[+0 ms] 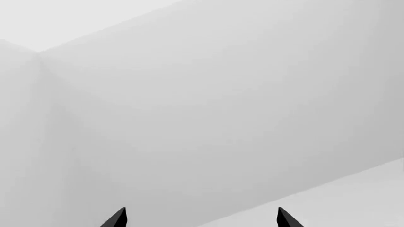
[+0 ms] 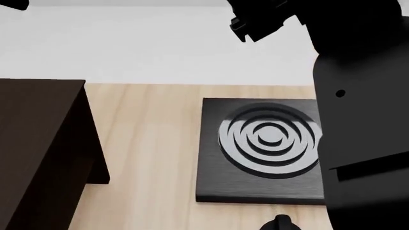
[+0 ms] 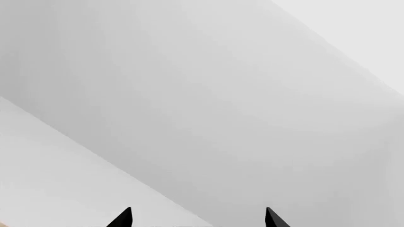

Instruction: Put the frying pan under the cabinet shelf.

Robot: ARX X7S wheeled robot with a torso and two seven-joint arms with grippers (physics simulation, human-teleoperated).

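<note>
The cabinet shelf (image 2: 38,153) is a large dark brown box of flat panels at the left of the head view, standing on the pale wooden table (image 2: 150,143). The frying pan shows in no view. My left gripper (image 1: 201,210) is open, with its two black fingertips wide apart and nothing between them; it faces blank pale walls. My right gripper (image 3: 198,210) is also open and empty and faces pale walls. My right arm (image 2: 364,120) fills the right side of the head view as a big black shape.
A square black plate with concentric rings (image 2: 268,148) lies on the table right of the cabinet, partly hidden behind my right arm. A small black object (image 2: 276,223) pokes up at the bottom edge; I cannot tell what it is. A pale wall (image 2: 160,43) runs behind the table.
</note>
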